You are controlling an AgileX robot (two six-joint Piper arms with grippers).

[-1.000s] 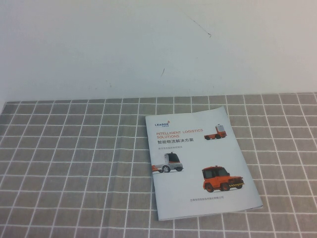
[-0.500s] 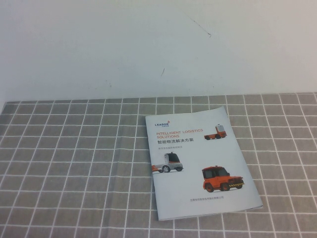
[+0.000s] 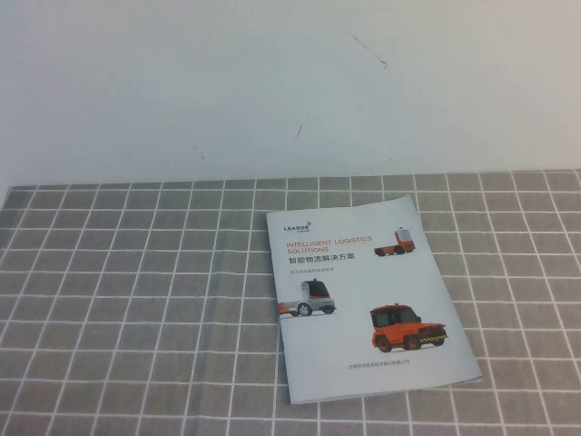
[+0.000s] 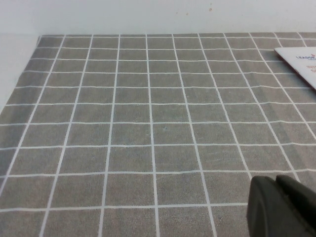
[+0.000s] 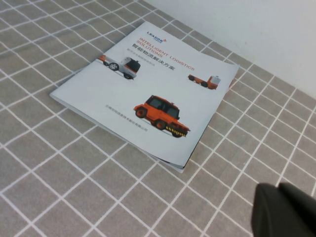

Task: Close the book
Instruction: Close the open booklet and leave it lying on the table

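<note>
The book [image 3: 368, 300] lies shut and flat on the grey checked cloth, front cover up, with printed vehicles and "LEADOR" text. It shows whole in the right wrist view [image 5: 148, 94], and one corner of it [image 4: 302, 60] appears in the left wrist view. My left gripper [image 4: 280, 206] is shut with nothing in it, hovering over bare cloth well to the left of the book. My right gripper [image 5: 282, 210] is also shut and holds nothing, standing off the book's near right side. Neither gripper appears in the high view.
The grey cloth with white grid lines [image 3: 136, 300] covers the table up to a white wall [image 3: 272, 82] at the back. A strip of white table [image 4: 15, 59] shows past the cloth's left edge.
</note>
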